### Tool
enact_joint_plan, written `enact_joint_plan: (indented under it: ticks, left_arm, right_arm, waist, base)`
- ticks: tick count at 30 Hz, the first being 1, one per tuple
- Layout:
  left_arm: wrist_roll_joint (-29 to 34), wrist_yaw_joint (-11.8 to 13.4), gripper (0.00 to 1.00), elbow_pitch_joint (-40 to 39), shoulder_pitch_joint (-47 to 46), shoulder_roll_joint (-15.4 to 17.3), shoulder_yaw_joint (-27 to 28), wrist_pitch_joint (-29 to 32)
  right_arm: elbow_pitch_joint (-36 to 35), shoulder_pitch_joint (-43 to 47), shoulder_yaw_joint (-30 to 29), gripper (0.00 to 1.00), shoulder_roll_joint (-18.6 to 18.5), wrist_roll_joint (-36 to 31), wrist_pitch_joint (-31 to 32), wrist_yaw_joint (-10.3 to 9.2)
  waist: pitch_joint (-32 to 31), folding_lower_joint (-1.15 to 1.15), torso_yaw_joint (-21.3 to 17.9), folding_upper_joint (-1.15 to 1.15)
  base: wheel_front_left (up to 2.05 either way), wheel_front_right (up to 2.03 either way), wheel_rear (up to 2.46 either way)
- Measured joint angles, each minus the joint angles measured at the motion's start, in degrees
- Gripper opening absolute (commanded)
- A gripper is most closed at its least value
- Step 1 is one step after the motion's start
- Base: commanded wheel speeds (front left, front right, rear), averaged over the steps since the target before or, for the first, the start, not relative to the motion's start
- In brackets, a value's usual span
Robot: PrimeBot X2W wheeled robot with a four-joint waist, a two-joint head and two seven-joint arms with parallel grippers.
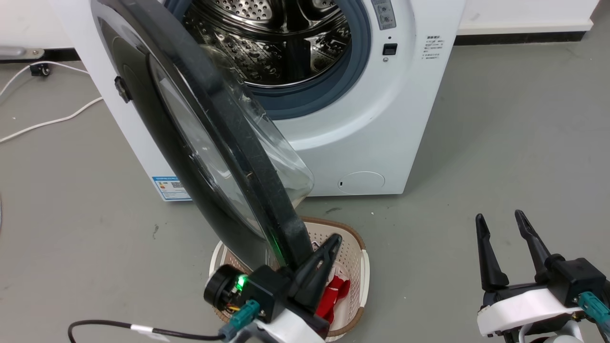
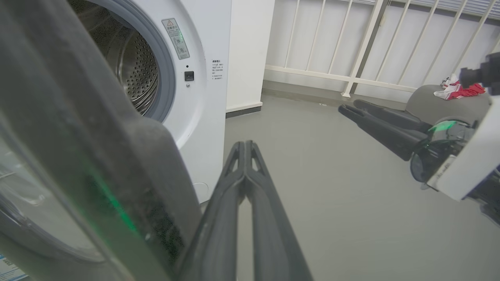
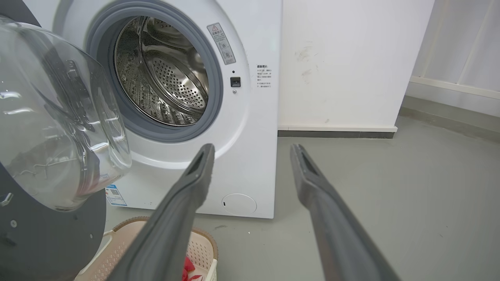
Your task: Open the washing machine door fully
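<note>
Pushing with our left gripper (image 1: 335,239), its fingers pressed together and pinching nothing, we seem to lean on the inner rim of the washing machine door (image 1: 228,138). The door stands roughly halfway open, out to the left of the washing machine (image 1: 381,119) and above the basket (image 1: 355,247). The smooth rim could let the closed fingers slide off and the door drift back, and a low sweep could catch the basket. Our right gripper (image 1: 499,215) hangs spread and idle. We count one door, one machine, one basket, two grippers.
</note>
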Motion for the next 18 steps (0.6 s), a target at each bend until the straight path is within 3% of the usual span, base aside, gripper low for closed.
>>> enact_joint_plan:
  ticks: [8,18]
  left_arm:
    - [-0.1,2.1,0.0,4.3,-2.3,-1.4,1.2,-2.0]
    - [-0.2,4.1,0.0,2.3,-0.1,-0.8,1.5,-2.5]
  right_arm:
    - [0.6,-0.6,0.6,1.0,0.0,0.4,-0.1,0.0]
    - [1.3,-0.6,0.1,1.0,0.0,0.7,-0.2,0.0]
  waist:
    - [0.8,0.0,-1.0,0.0]
    - [0.6,0.0,-0.2,0.0]
  base:
    - [0.0,0.0,0.0]
    - [0.0,0.0,0.0]
